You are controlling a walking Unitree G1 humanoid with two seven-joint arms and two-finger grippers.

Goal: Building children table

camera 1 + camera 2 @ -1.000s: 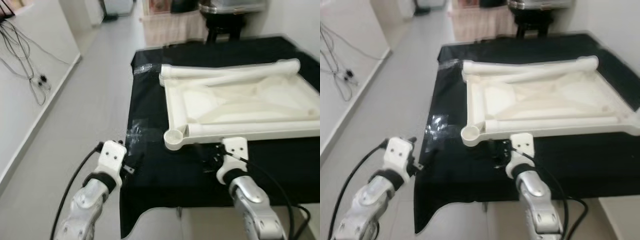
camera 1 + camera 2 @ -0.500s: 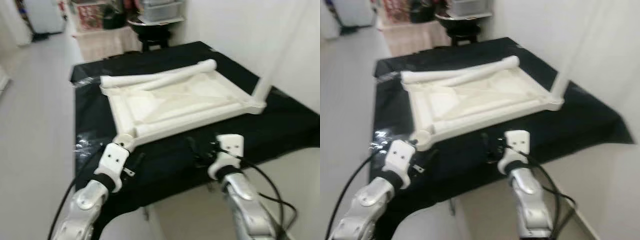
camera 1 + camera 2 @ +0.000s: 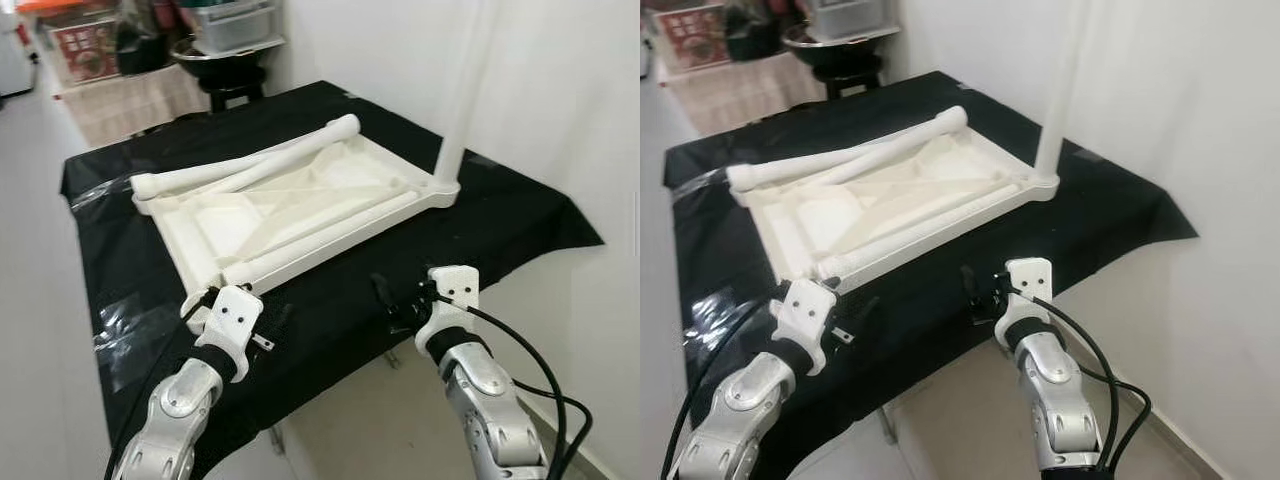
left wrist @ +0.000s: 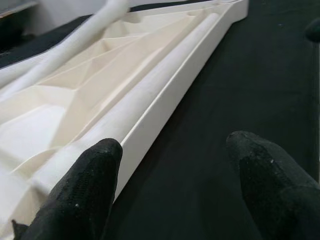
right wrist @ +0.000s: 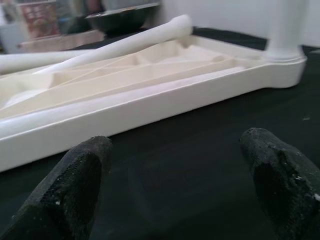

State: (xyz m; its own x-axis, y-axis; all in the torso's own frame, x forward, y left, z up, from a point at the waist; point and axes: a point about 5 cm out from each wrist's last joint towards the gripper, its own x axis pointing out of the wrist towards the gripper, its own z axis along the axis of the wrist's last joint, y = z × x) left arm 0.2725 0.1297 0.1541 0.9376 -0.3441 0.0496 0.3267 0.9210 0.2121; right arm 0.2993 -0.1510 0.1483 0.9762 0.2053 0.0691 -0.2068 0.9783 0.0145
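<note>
The cream-white plastic children's tabletop lies upside down, ribbed underside up, on a work surface draped in a black cloth, and one round white leg already stands upright in the corner socket on the robot's right, close to the white wall. Three more loose white tube legs lie inside the tray of the underside: one along the far long edge, one resting diagonally toward the far corner, another along the near long edge. The near-left corner socket looks unfilled, though the left arm partly hides it, so by my reading one leg is fitted and several are left to seat. The left gripper hovers just beside the near edge of the tabletop, its two black fingers spread wide with nothing between them. The right gripper hangs over bare cloth just in front of the same long edge, likewise wide apart and holding nothing. Past the far end of the surface stand a dark round stool and a grey bin. The next step probably calls for lifting one of the lying legs and pressing it into an open socket.
</note>
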